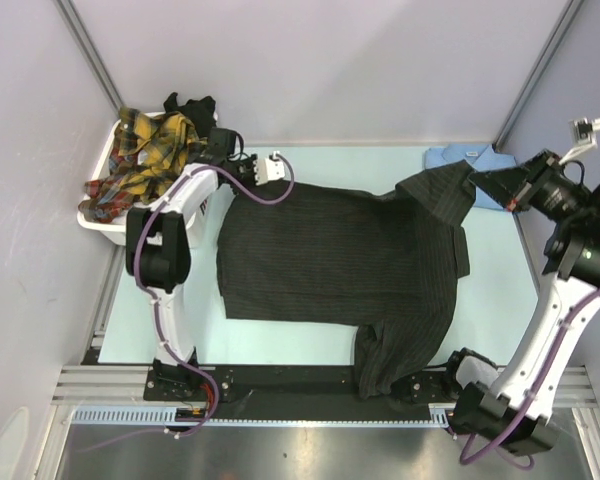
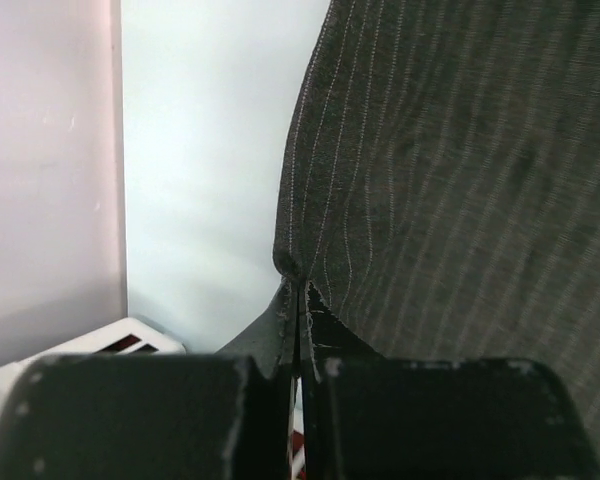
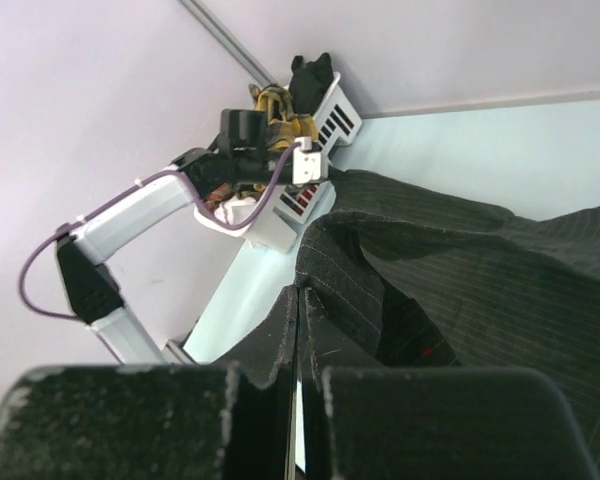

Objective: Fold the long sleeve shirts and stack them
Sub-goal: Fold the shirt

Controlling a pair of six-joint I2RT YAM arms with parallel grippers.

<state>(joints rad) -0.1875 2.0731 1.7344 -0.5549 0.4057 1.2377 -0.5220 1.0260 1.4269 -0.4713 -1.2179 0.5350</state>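
Top external view gives me the black shirt [image 1: 330, 255] spread across the middle of the table [image 1: 500, 300], its body mostly flat. One part hangs over the near edge by the right arm's base, and another part rises toward the far right.

My left gripper [image 1: 240, 188] sits at the shirt's far left corner, just beside the basket [image 1: 92, 215]. On the left wrist camera its jaws are closed tight on the black shirt [image 2: 460, 180], with a pinstriped edge pinched between them [image 2: 298, 300]. The pale table [image 2: 210, 150] lies beyond, and a corner of the basket [image 2: 110, 340] shows at lower left.

My right gripper [image 1: 498, 185] is at the far right and off the table surface. The right wrist camera shows its jaws clamped on a fold of the shirt's cloth [image 3: 298, 300]; the rest of the shirt [image 3: 480, 290] drapes away from it toward the left arm [image 3: 130, 215] and the basket [image 3: 330, 115].

A blue shirt [image 1: 460, 155] lies folded at the far right of the table, partly under the raised black cloth. Plaid shirts [image 1: 145, 155] are heaped in the basket at far left, with a dark cloth [image 1: 190, 105] at its far end.
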